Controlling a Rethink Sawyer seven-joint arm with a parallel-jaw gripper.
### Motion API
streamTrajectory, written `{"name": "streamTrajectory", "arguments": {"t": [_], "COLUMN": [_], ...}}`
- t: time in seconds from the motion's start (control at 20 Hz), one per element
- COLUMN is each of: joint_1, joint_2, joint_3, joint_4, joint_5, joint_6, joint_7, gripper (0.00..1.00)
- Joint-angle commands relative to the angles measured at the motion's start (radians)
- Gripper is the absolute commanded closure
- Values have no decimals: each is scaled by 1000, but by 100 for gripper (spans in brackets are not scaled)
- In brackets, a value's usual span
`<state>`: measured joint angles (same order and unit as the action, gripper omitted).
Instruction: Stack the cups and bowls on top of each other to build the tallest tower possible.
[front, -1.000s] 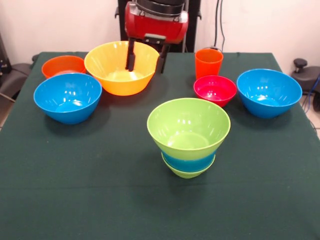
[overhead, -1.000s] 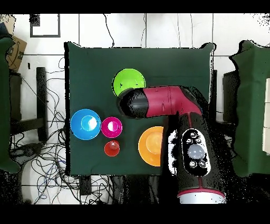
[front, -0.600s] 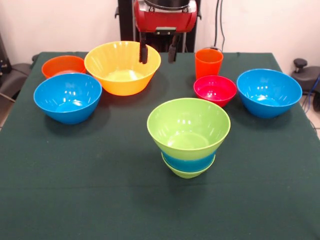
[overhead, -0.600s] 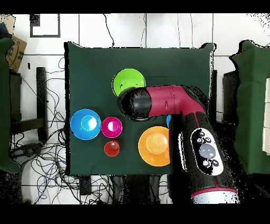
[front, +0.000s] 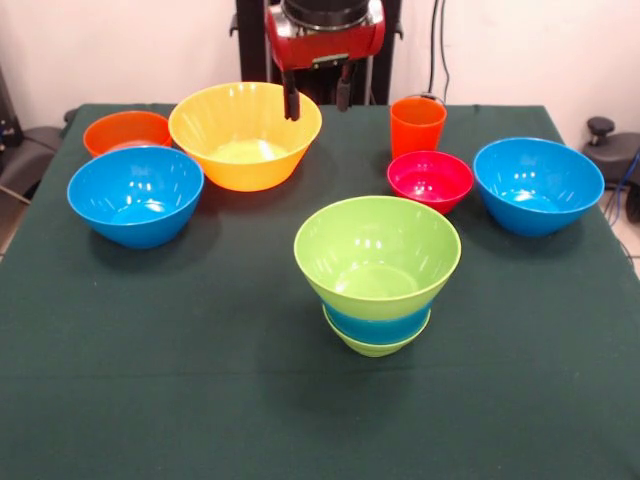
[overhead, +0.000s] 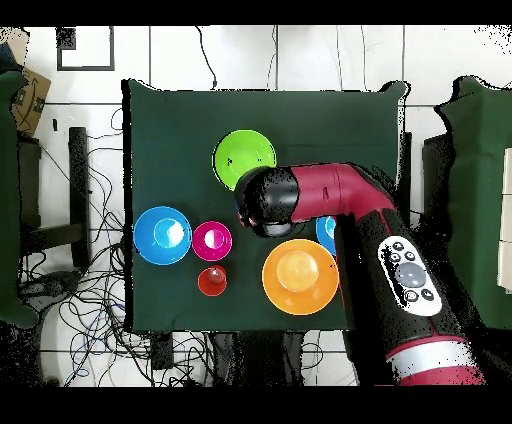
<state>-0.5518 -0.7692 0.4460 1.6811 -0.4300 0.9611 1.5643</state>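
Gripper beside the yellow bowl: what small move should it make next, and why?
Probably move the gripper away from the yellow bowl, toward the pink bowl and orange cup. The fingers hang apart and empty high up beside the yellow bowl, and the tower of nested green and blue bowls is topped by a lime bowl, so a smaller bowl or cup seems the next piece.

The red and black arm (overhead: 340, 200) reaches across the table, bending at the elbow in the overhead view. In the front view its gripper (front: 317, 95) hangs from the top, two dark fingers (front: 292, 98) pointing down, spread apart, holding nothing.
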Motion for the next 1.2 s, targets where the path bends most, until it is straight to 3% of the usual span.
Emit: {"name": "streamTrajectory", "arguments": {"t": [0.05,0.3,0.5,0.6,1.2], "joint_1": [9,3,-9,-18,-62], "joint_2": [154,214,250,255,241], "joint_3": [70,77,88,97,144], "joint_4": [12,-4,-1,6,48], "joint_5": [-124,-136,-146,-151,-172], "joint_6": [39,32,-28,-70,-62], "joint_7": [-264,-247,-224,-209,-200], "gripper": [0,0,0,0,0]}}
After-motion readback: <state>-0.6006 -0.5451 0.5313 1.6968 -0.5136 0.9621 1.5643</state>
